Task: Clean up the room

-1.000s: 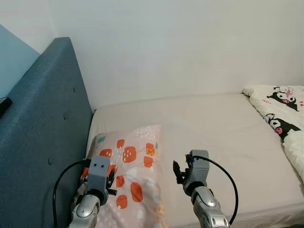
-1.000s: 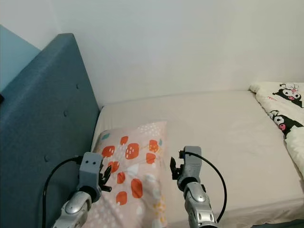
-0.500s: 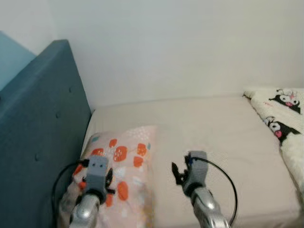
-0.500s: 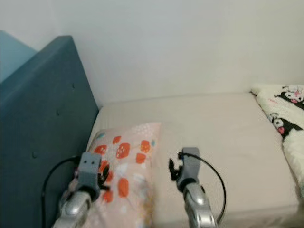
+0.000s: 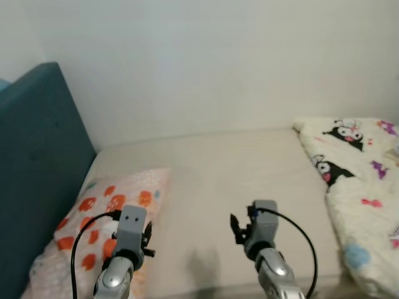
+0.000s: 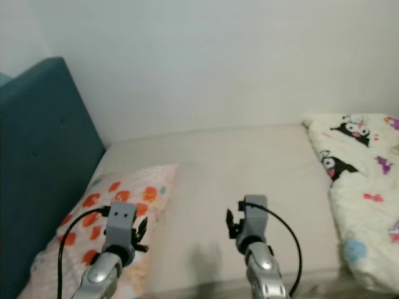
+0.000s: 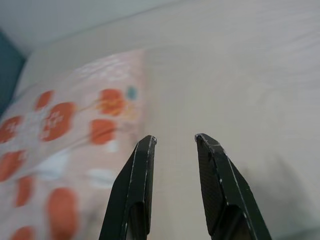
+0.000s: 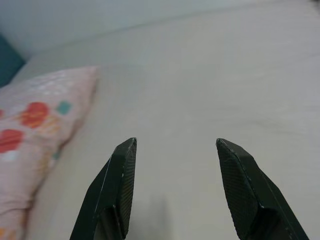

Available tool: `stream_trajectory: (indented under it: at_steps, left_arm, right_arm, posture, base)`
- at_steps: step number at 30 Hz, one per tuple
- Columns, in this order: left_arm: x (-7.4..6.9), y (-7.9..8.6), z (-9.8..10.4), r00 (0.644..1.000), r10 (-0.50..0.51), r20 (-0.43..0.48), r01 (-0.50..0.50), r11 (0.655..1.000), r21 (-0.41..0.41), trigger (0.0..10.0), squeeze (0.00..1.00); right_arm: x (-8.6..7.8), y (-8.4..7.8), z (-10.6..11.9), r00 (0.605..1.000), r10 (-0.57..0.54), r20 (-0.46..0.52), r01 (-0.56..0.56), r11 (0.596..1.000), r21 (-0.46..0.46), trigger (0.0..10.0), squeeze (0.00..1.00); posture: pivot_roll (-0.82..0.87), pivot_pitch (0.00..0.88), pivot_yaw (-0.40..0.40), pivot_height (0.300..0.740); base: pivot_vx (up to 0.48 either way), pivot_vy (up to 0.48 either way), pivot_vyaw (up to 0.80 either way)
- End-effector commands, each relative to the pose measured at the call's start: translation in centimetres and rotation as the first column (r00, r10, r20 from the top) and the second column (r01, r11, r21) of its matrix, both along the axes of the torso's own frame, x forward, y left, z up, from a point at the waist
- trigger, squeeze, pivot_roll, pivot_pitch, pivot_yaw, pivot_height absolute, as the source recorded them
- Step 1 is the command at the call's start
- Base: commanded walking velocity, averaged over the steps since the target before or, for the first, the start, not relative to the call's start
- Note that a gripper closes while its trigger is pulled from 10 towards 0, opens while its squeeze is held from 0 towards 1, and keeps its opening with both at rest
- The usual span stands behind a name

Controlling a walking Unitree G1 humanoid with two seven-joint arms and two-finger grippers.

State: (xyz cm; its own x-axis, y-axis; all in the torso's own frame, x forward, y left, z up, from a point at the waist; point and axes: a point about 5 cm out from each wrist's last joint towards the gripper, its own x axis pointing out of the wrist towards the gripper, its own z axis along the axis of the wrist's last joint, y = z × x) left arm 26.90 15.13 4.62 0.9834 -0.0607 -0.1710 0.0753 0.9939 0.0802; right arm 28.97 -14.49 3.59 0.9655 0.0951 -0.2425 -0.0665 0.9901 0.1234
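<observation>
I see a pillow point(image 5: 100, 215) with orange spots lying on the bed point(image 5: 237, 168) by the headboard point(image 5: 31, 168). My left gripper point(image 7: 174, 142) hovers at its edge, fingers apart, empty. My right gripper point(image 8: 175, 147) hangs wide open over bare mattress beside it.

Bed point(image 5: 237, 168) w/ plain beige sheet, teal headboard point(image 5: 31, 162) at one end. Pillow point(image 5: 103, 212), pink w/ orange-red blobs, lies flat on sheet right beside headboard. Blanket point(image 5: 358, 180), white w/ cartoon print, laid flat on sheet at far end from headboard, well apart from pillow.
</observation>
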Motion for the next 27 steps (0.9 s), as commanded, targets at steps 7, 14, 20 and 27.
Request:
stream_trajectory:
  at_steps: [7,14,20,27]
  left_arm:
    - [-0.06,0.56,0.04,1.0,0.0,-0.004,0.0,1.0,0.023,10.0,0.0]
    - [0.05,0.11,-0.05,0.998,-0.058,-0.039,0.058,0.998,0.006,10.0,0.0]
    - [0.16,0.16,0.0,0.998,-0.053,-0.037,0.054,0.998,0.028,10.0,0.0]
    - [0.27,0.31,0.1,0.998,-0.045,-0.033,0.046,0.999,0.029,10.0,0.0]
  right_arm:
    - [-0.14,0.91,-0.17,1.0,0.01,-0.012,-0.01,1.0,0.021,10.0,0.0]
    - [-0.16,0.83,-0.21,1.0,0.001,-0.012,0.0,1.0,0.025,10.0,0.0]
    - [-0.17,0.8,-0.22,1.0,-0.006,-0.013,0.006,1.0,0.027,10.0,0.0]
    - [-0.04,0.63,-0.12,1.0,-0.013,-0.011,0.013,1.0,0.027,10.0,0.0]
  posture:
    - [0.0,0.043,0.0,0.74]
    - [0.01,0.047,0.011,0.74]
    - [0.01,0.049,0.015,0.74]
    - [0.0,0.054,0.017,0.74]
  base:
    - [0.0,-0.48,0.0]
    - [0.0,0.193,0.0]
    - [0.0,0.316,0.0]
    - [0.0,0.0,0.0]
